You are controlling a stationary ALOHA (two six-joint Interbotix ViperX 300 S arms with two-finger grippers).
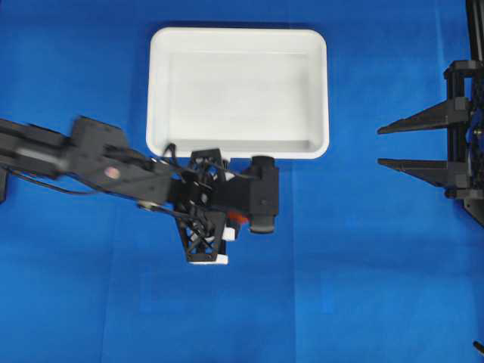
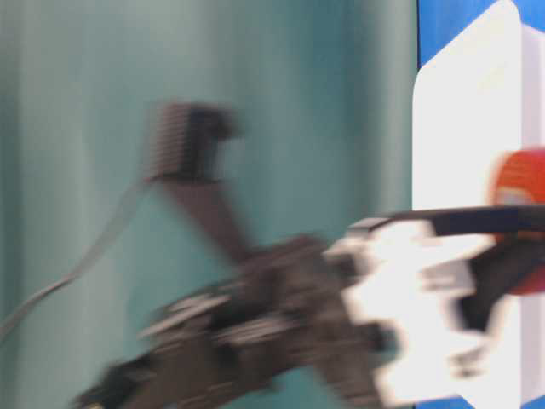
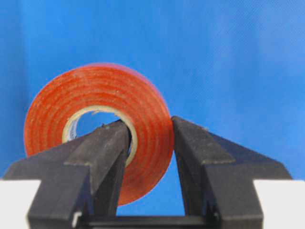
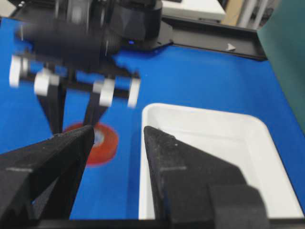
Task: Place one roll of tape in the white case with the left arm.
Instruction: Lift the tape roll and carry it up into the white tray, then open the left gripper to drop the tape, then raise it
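My left gripper (image 3: 150, 143) is clamped on the roll of tape (image 3: 97, 129), one finger through its hole and the other against its outer edge. The roll sits over the blue desk (image 1: 363, 287), just outside the near rim of the white case (image 1: 238, 147). My right gripper (image 1: 389, 145) stands open, well off to the side.

The overhead view looks straight down on the blue table (image 1: 363, 302), taking in the white case (image 1: 238, 41) and both arms. The table-level view sits low and close, blurred. The left wrist view looks along its fingers at the roll of tape (image 3: 97, 121), very near. The right wrist view faces the case and tape
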